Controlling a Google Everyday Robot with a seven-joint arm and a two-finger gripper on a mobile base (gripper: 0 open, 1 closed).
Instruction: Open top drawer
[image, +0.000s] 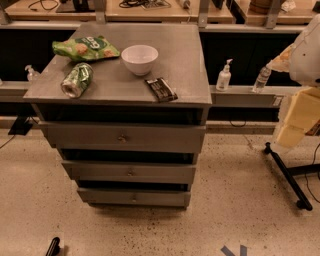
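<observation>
Claw lies in view, its grip wide open; the arm (306, 57), cropped at right, shows.

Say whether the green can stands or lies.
Lying: green can rests on its side on the cabinet. The gripper sits at right edge.

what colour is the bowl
White bowl, clearest in the camera view; hand at the right edge.
</observation>
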